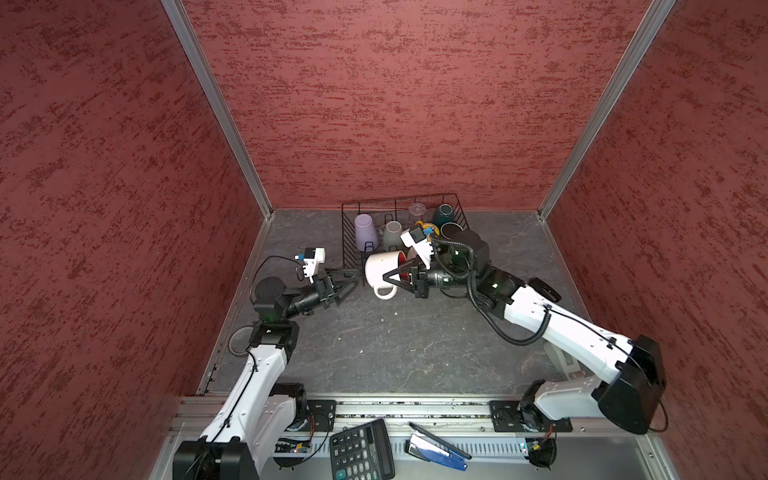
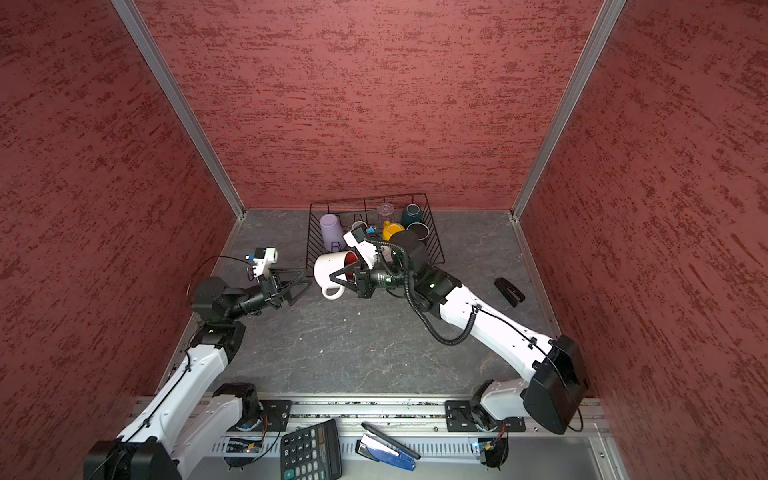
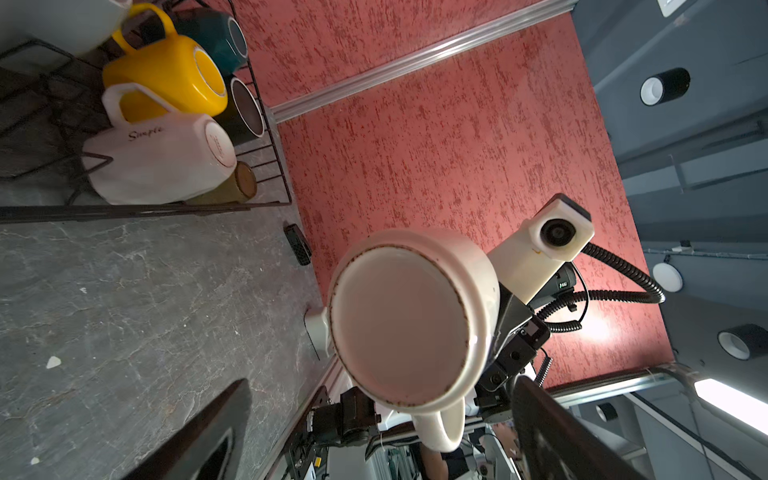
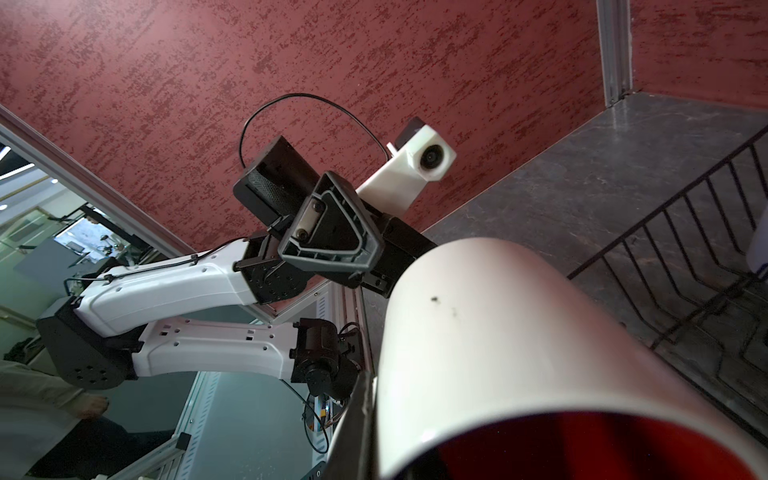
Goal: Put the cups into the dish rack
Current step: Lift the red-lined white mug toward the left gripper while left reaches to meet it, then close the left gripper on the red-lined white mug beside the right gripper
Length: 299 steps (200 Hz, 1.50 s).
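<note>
My right gripper (image 1: 388, 275) is shut on the rim of a white mug with a red inside (image 1: 380, 268) (image 4: 498, 332). It holds the mug on its side, off the table, at the near left corner of the black wire dish rack (image 1: 461, 220) (image 2: 432, 232). One of its fingers (image 4: 357, 419) lies along the mug's outer wall. My left gripper (image 1: 354, 281) stands open just left of the mug's base (image 3: 403, 320), not touching it. Inside the rack are a lavender tumbler (image 1: 365, 232), a grey mug (image 1: 392, 235), a clear glass (image 1: 416, 211), and teal (image 1: 444, 215), black (image 3: 245, 108), yellow (image 3: 174, 79) and white (image 3: 162, 166) mugs.
An olive-brown glass (image 3: 241, 185) lies beside the white mug in the rack. A small black object (image 2: 509, 291) lies on the table at the right. A calculator (image 1: 361, 451) and a blue stapler (image 1: 436, 449) lie beyond the front rail. Red walls close in three sides.
</note>
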Motion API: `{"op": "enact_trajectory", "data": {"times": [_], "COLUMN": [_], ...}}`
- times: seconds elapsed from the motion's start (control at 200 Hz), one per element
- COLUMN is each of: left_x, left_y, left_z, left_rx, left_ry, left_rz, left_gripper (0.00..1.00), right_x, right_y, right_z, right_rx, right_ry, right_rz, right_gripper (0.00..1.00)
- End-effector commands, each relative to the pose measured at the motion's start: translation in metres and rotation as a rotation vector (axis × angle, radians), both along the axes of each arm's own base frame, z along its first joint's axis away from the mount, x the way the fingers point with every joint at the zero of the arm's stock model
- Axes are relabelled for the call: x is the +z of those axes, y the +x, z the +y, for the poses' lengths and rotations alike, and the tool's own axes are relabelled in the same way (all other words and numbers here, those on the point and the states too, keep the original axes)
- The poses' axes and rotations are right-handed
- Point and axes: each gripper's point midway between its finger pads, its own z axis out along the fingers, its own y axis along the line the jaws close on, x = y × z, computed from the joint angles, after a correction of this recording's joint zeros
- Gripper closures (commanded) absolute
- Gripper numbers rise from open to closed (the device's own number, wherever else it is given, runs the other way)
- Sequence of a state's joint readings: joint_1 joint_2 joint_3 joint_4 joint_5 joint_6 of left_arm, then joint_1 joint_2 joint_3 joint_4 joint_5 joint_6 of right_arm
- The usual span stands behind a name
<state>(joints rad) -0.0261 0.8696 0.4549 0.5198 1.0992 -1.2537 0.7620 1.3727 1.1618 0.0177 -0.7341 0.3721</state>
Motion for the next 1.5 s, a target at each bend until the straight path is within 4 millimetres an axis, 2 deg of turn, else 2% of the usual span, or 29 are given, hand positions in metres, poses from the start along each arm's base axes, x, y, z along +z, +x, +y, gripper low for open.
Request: {"op": "enact_trajectory", "data": {"times": [0.0, 0.351, 0.446, 0.471, 0.486, 0.666, 0.872, 1.087, 1.493], "left_x": [0.022, 0.029, 0.032, 0.032, 0.032, 0.034, 0.041, 0.046, 0.05], "left_y": [-0.006, -0.008, -0.012, -0.013, -0.013, -0.021, -0.028, -0.034, -0.033], "left_z": [-0.008, -0.02, -0.024, -0.025, -0.026, -0.032, -0.035, -0.037, -0.04], "left_rx": [-0.052, -0.125, -0.15, -0.157, -0.16, -0.2, -0.231, -0.264, -0.308], "left_ry": [-0.011, -0.027, -0.027, -0.027, -0.027, -0.027, -0.038, -0.043, -0.077], "left_rz": [-0.099, -0.108, -0.12, -0.12, -0.123, -0.136, -0.161, -0.187, -0.186], "left_gripper": [0.02, 0.02, 0.02, 0.02, 0.02, 0.06, 0.07, 0.0, 0.04], "right_x": [0.037, 0.028, 0.03, 0.032, 0.022, 0.018, 0.016, 0.017, 0.02], "right_y": [-0.015, -0.032, -0.037, -0.037, -0.033, -0.033, -0.033, -0.036, -0.028], "right_z": [0.008, 0.031, 0.033, 0.033, 0.038, 0.043, 0.045, 0.044, 0.037], "right_rx": [0.086, 0.186, 0.201, 0.202, 0.202, 0.222, 0.236, 0.248, 0.179], "right_ry": [0.134, 0.143, 0.155, 0.158, 0.143, 0.153, 0.17, 0.188, 0.163], "right_rz": [-0.108, -0.089, -0.097, -0.099, -0.083, -0.076, -0.069, -0.072, -0.131], "right_gripper": [1.0, 1.0, 1.0, 1.0, 1.0, 1.0, 1.0, 1.0, 1.0]}}
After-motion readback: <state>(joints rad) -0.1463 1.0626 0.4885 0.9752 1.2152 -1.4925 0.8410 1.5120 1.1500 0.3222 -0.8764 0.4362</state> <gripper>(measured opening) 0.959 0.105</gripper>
